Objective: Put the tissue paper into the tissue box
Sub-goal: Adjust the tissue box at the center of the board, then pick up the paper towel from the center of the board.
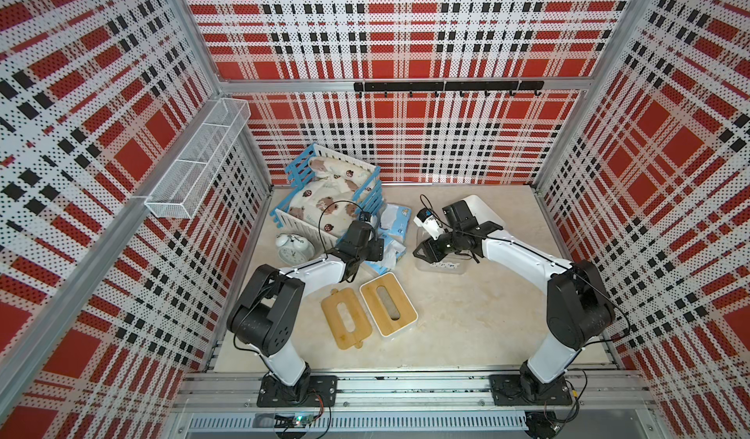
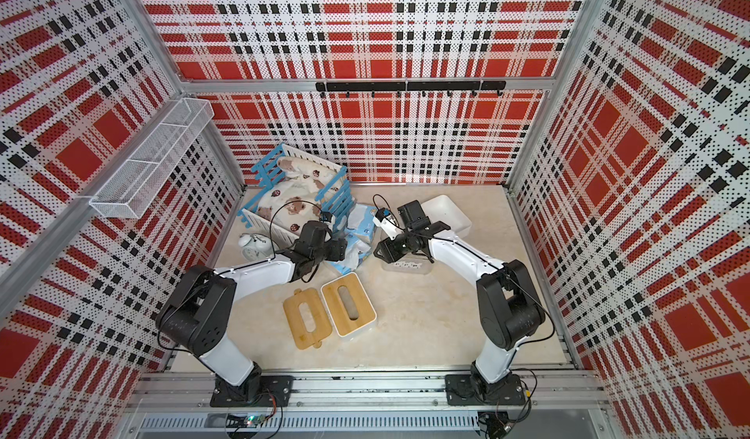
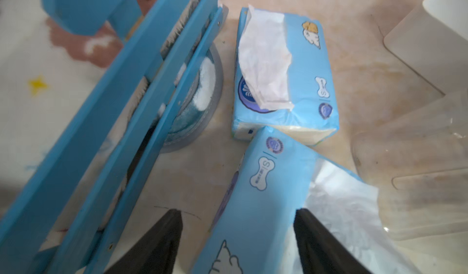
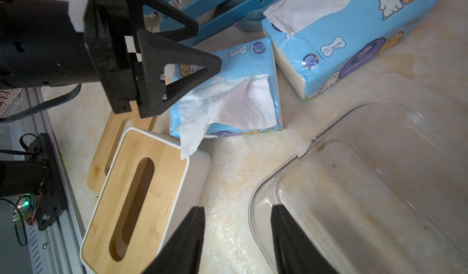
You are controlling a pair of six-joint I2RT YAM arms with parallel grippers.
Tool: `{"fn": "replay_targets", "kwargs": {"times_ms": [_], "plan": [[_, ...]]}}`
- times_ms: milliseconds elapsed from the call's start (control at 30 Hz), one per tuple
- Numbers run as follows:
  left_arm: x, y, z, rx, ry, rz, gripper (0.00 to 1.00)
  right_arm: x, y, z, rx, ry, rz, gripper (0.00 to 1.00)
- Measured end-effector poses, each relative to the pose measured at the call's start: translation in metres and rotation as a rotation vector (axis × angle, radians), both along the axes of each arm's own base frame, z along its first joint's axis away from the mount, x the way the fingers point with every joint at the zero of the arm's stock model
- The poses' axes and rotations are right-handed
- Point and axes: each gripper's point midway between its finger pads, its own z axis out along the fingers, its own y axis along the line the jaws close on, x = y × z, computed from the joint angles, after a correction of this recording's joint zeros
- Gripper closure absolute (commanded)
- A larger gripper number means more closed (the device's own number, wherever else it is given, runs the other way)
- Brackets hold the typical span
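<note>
packs: two on the desk by the crib. The near pack butts end-on against the far pack. Neither is in the box.
left hand: the left hand has its jaws apart, straddling the near pack. There's a gap on the crib side, so I don't call it gripped yet.
right hand: the right hand is released and empty, over bare desk beside the clear tub.
handling: I'd expect the pack to be light and squashy, with a slick film wrap that could slide in the jaws. The loose sheet will tear or pull out if I grab it.
grip: I'd pinch across the short width at mid-body, on the film and clear of the sheet.
box: the slotted lid is on. I judge it must come off first, since a pack won't pass through the slot.
left wrist: this is the only view showing the straddle and the gap.
right wrist: here I see the sheet drooping onto the box corner, and the left hand from outside.
top: the arm hides part of the near pack. Here I see the spare lid beside the box and the white tray at the back.
</note>
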Motion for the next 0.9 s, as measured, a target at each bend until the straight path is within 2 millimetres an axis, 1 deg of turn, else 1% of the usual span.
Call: {"fn": "replay_targets", "kwargs": {"times_ms": [133, 233, 300, 400, 533, 633, 733, 800, 900], "plan": [[0.009, 0.011, -0.001, -0.052, 0.032, -0.022, 0.26, 0.002, 0.000, 0.003, -0.001, -0.008, -0.005, 0.49], [0.012, 0.015, -0.001, -0.098, 0.049, -0.038, 0.29, 0.003, 0.000, 0.003, -0.001, -0.006, -0.013, 0.50], [0.010, 0.013, -0.001, -0.121, 0.061, -0.058, 0.32, 0.002, -0.001, 0.002, 0.002, -0.006, -0.019, 0.50], [0.009, 0.012, -0.002, -0.144, 0.073, -0.077, 0.39, -0.002, -0.003, 0.001, 0.004, -0.002, -0.025, 0.50], [0.008, 0.011, -0.012, -0.160, 0.106, -0.091, 0.43, -0.006, -0.006, 0.003, 0.011, -0.002, -0.033, 0.50], [0.008, 0.011, -0.021, -0.158, 0.132, -0.092, 0.48, -0.008, -0.007, 0.007, 0.020, -0.010, -0.039, 0.50], [0.008, 0.010, -0.026, -0.159, 0.145, -0.097, 0.54, -0.008, -0.007, 0.009, 0.029, -0.016, -0.043, 0.50], [0.010, 0.007, -0.027, -0.159, 0.148, -0.105, 0.55, -0.007, -0.006, 0.008, 0.033, -0.018, -0.046, 0.50], [0.013, 0.001, -0.028, -0.159, 0.149, -0.122, 0.55, -0.008, -0.006, 0.007, 0.034, -0.012, -0.051, 0.50]]}}
